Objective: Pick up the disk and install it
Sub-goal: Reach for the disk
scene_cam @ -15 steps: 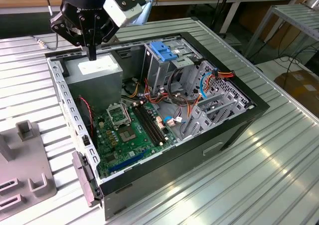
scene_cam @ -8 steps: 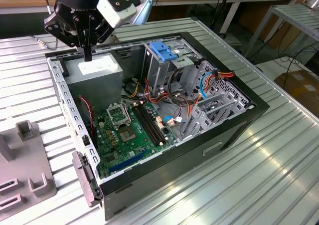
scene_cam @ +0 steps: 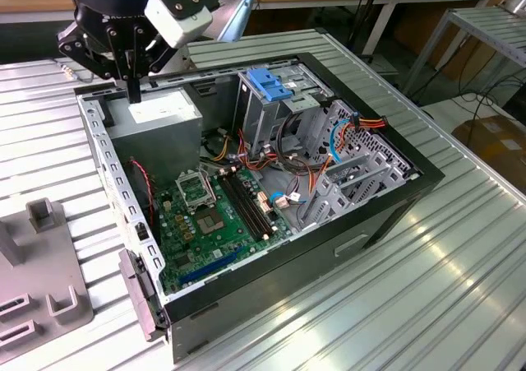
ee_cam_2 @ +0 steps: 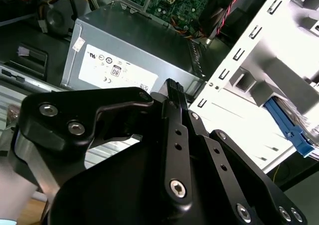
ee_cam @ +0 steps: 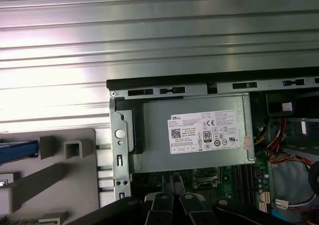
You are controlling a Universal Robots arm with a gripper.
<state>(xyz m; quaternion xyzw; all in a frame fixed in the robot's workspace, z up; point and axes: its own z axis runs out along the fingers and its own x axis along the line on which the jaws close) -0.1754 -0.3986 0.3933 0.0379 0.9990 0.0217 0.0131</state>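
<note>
Exterior view: the arm comes down at the exterior view's left, its hand [scene_cam: 133, 94] pointing straight down with the fingers pressed together on nothing. It hangs just above the grey power supply [scene_cam: 156, 116] inside the open computer case [scene_cam: 271, 297] on the table [scene_cam: 460, 289]. In the first wrist view the disk [ee_cam: 17, 151] lies outside the case on a grey fixture [ee_cam: 65, 185], well apart from the hand.

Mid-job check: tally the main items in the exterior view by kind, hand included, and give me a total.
Open computer case: 1
Grey power supply box: 1
Green motherboard: 1
Light-blue latch block: 1
Grey fixture: 1
Hand: 1
Total: 6
</note>
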